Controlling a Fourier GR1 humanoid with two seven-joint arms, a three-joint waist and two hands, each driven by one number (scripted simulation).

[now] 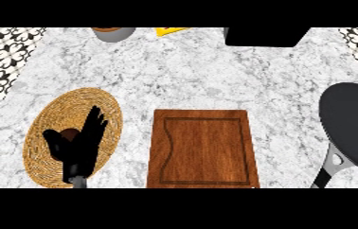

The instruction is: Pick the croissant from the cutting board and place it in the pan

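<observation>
The wooden cutting board (202, 147) lies at the front middle of the counter with nothing on it. The dark pan (344, 114) is cut off by the right edge, its handle (328, 169) pointing toward me; the part that shows holds nothing. My left hand (78, 150) stands over a round woven mat (63, 105) at the left, fingers straight and pointing away, thumb spread to the left. A small dark brown thing (70, 134) shows between thumb and fingers; I cannot tell if it is the croissant. My right hand is out of sight.
Along the back edge stand a grey cup (113, 33), a yellow thing (170, 31) and a black block (265, 36). Marble counter separates the mat, the board and the pan. Patterned tiles show at both upper corners.
</observation>
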